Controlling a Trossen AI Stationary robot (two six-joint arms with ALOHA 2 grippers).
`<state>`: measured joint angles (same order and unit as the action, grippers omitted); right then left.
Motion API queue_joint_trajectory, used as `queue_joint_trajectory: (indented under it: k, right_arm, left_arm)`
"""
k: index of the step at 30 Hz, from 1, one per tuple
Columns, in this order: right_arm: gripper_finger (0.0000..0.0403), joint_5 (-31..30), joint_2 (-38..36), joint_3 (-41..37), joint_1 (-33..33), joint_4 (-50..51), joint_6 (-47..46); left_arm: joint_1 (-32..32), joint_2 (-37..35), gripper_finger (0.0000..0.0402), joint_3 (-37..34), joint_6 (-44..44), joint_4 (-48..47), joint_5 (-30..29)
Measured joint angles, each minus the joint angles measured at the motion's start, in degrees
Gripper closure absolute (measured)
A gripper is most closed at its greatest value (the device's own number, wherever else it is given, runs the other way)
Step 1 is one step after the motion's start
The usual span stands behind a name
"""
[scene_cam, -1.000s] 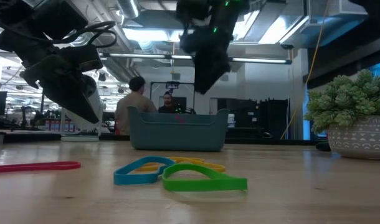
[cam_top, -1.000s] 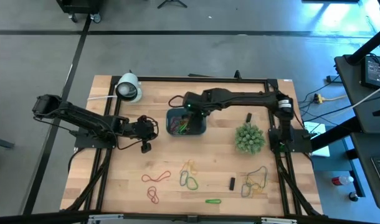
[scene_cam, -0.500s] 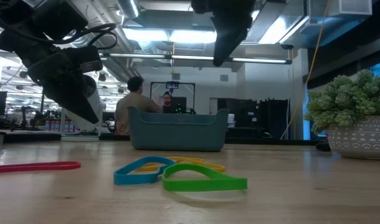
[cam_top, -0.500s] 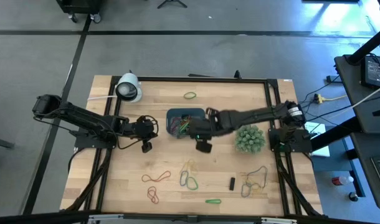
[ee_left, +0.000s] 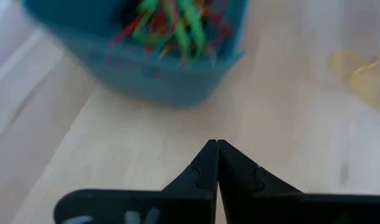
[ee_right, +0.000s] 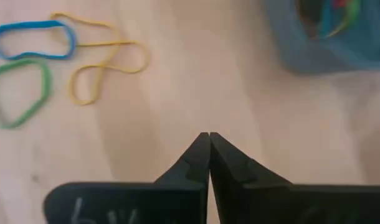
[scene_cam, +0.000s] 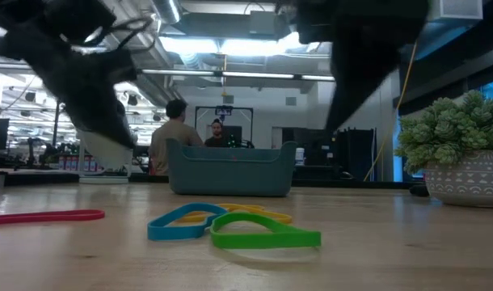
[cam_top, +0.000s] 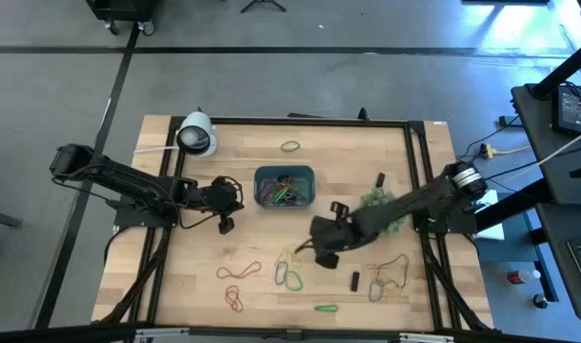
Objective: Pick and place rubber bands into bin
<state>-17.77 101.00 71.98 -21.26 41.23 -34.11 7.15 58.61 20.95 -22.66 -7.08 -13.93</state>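
Worktop point(cam_top: 195, 267), wooden: one blue-teal bin point(cam_top: 284, 185) near its middle, holding a tangle of red and green rubber bands point(cam_top: 281, 193). Loose bands: one green point(cam_top: 290, 146) beyond the bin; yellow, blue and green trio point(ee_right: 47, 59) on the near side. Left gripper point(cam_top: 235, 199) beside the bin, right gripper point(cam_top: 307, 250) above the trio; both jaws together, empty.

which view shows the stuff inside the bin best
The high view: it looks straight down into the bin, showing its pile of rubber bands whole. The left wrist view shows them blurred over the near wall, the right wrist view only a corner, and the low view just the bin's outer wall.
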Motion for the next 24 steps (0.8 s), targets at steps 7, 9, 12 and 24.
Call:
queue_joint_trajectory:
  k: [7,9,12,24]
  right_arm:
    - [0.0395,1.4,-7.9,-17.0,-2.1,-26.3,3.1]
    - [0.0394,1.4,-9.8,-21.2,-1.7,-33.0,4.7]
    - [0.0394,1.4,-11.8,-26.1,-0.9,-42.0,7.3]
    - [0.0393,3.1,-13.4,-29.3,-1.4,-43.9,6.0]
  left_arm:
    - [4.3,0.6,0.0399,9.2,0.7,-10.1,-3.8]
    - [6.3,1.9,0.0398,12.3,0.0,-13.8,-5.9]
    - [9.3,4.3,0.0398,16.9,-2.5,-18.3,-7.1]
    - [21.6,23.6,0.0391,28.8,-13.8,-27.4,-0.8]
